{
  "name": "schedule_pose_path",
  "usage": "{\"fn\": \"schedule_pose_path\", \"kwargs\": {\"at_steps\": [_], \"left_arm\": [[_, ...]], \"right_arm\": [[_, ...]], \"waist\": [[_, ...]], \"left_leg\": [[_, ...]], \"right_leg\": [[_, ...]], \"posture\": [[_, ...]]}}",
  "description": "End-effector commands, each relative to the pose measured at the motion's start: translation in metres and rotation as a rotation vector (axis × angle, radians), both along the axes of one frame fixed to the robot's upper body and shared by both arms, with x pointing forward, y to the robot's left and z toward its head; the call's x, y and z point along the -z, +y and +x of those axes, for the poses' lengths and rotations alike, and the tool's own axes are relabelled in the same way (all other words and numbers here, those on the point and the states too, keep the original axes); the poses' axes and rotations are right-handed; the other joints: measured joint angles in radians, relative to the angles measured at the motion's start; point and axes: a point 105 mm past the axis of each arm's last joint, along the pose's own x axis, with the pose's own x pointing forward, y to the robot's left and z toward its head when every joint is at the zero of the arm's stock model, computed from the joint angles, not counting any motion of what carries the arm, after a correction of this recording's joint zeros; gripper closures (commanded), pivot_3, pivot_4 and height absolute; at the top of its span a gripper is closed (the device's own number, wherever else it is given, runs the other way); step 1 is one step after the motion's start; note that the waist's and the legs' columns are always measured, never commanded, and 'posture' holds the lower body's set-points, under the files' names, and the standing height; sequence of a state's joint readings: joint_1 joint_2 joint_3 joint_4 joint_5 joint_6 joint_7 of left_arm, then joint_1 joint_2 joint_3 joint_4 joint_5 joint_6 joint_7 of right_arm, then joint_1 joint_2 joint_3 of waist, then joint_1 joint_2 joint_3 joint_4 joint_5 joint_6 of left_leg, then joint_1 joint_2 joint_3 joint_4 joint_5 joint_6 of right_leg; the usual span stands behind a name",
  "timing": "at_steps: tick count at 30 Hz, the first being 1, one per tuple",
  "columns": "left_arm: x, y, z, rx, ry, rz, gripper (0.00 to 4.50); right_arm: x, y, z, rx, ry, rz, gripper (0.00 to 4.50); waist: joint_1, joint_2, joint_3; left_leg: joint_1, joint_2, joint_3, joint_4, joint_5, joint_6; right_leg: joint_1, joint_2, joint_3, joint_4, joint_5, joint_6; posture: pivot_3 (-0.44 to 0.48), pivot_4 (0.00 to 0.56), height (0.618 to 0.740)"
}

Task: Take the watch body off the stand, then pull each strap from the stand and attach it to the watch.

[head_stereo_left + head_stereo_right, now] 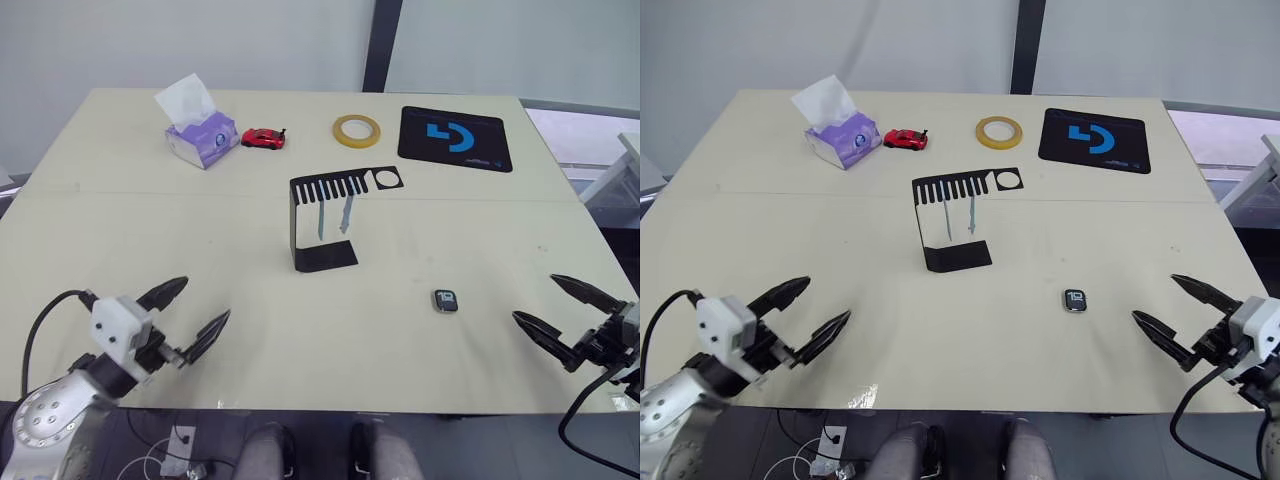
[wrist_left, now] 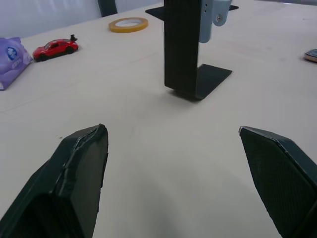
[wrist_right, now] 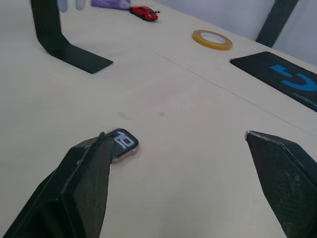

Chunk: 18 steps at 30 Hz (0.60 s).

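The watch body (image 1: 445, 300) lies flat on the table, off the stand, its dark screen with white digits facing up. The black stand (image 1: 325, 222) rises at the table's middle, and two pale grey-blue straps (image 1: 333, 216) hang from its slotted top. My right gripper (image 1: 566, 311) hovers open near the front right edge, a short way right of the watch body (image 3: 122, 144). Near the front left edge my left gripper (image 1: 192, 313) is open and empty, facing the stand (image 2: 184, 49).
Along the far side sit a purple tissue box (image 1: 199, 130), a red toy car (image 1: 263, 138), a yellow tape roll (image 1: 357, 130) and a black mousepad with a blue logo (image 1: 455, 138).
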<state>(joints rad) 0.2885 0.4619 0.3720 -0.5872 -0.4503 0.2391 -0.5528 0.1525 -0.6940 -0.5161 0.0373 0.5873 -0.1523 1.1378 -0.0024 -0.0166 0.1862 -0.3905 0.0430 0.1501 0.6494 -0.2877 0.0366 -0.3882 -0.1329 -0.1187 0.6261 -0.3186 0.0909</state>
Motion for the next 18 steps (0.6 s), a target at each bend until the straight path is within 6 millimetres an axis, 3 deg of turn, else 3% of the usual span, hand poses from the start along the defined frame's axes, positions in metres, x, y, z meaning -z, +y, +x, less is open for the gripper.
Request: {"fn": "schedule_pose_path", "kwargs": {"at_steps": [1,7,10,18], "left_arm": [[-0.014,-0.021,0.005,-0.016,-0.062,-0.019,0.0],[-0.022,-0.048,0.024,-0.067,-0.112,-0.069,0.0],[-0.019,-0.061,0.04,-0.124,-0.115,-0.076,0.0],[-0.012,-0.091,0.062,-0.121,-0.119,-0.103,0.0]], "right_arm": [[-0.019,0.025,0.002,-0.098,-0.056,0.049,0.02],[-0.037,0.061,0.009,-0.177,-0.108,0.103,0.02],[-0.049,0.089,0.003,-0.292,-0.177,0.188,0.02],[-0.049,0.124,-0.005,-0.434,-0.145,0.209,0.02]], "waist": [[0.002,0.0,0.0],[0.006,0.0,0.0],[0.01,0.0,0.0],[0.026,0.0,0.0]], "left_leg": [[0.0,0.0,0.0,0.0,0.0,0.0],[0.0,0.0,0.0,0.0,0.0,0.0],[0.0,0.0,0.0,0.0,0.001,-0.001],[-0.001,0.0,0.0,0.001,0.001,-0.001]], "right_leg": [[0.0,0.0,0.0,0.0,0.0,0.0],[0.001,0.0,0.0,0.0,0.0,0.0],[0.001,0.001,0.0,0.0,0.0,0.0],[-0.001,0.001,0.0,0.001,0.0,0.0]], "posture": [[0.0,0.15,0.74],[0.0,0.15,0.74],[0.0,0.15,0.74],[0.0,0.15,0.74]]}}
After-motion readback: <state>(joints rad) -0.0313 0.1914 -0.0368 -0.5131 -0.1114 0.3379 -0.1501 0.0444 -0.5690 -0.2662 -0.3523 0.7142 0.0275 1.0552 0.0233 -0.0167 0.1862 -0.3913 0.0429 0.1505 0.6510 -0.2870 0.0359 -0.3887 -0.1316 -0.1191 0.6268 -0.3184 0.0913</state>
